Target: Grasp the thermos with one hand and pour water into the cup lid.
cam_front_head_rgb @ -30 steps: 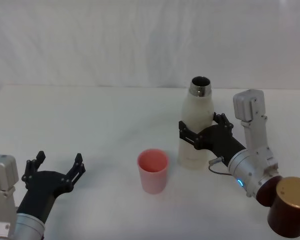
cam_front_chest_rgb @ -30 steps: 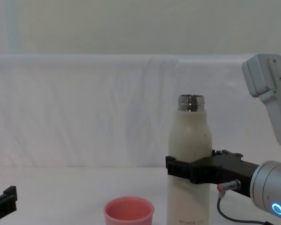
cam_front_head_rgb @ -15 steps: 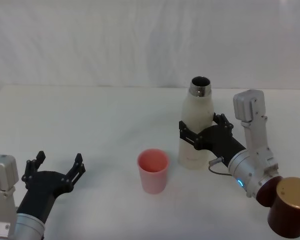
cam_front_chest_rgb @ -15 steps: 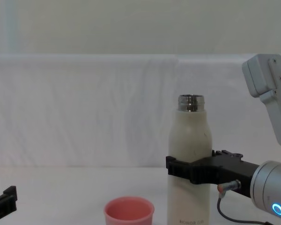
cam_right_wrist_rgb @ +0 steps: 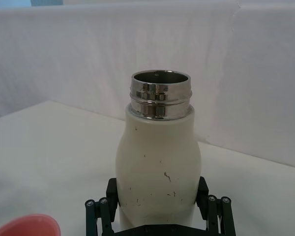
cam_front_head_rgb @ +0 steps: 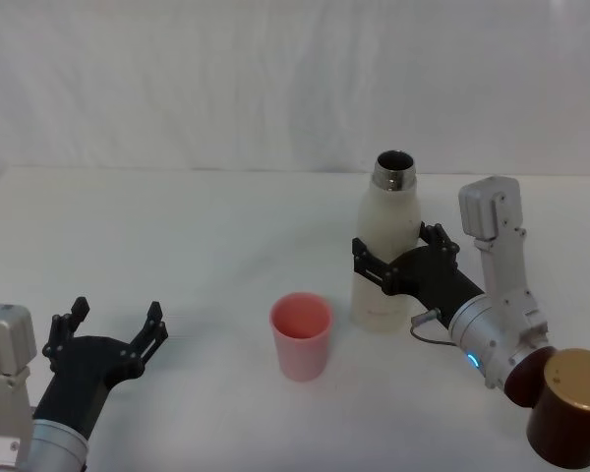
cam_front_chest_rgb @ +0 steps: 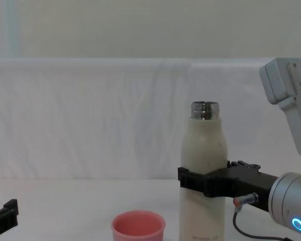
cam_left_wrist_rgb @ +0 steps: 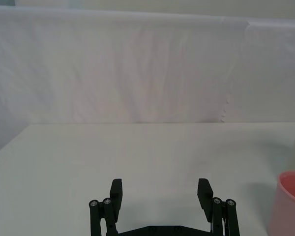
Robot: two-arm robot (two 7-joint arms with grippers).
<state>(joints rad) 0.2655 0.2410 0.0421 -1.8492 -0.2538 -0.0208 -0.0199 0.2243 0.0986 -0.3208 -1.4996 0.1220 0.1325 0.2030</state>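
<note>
Where right gripper [cam_front_head_rgb: 387, 264] clamps, thermos [cam_front_head_rgb: 385, 246] is hidden.

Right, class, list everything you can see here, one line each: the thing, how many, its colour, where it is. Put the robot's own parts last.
thermos: one, cream-white with a bare steel neck, upright on the table, right of centre, cap off.
cup lid: one, salmon-pink, upright on the table, left of the thermos and apart from it.
table: one, white, under everything.
backdrop: one, white cloth, behind the table.
brown cylinder with a gold top: one, near right corner.
right gripper: one, black, closed around the thermos body.
left gripper: one, black, open, near left of the table, holding nothing.
</note>
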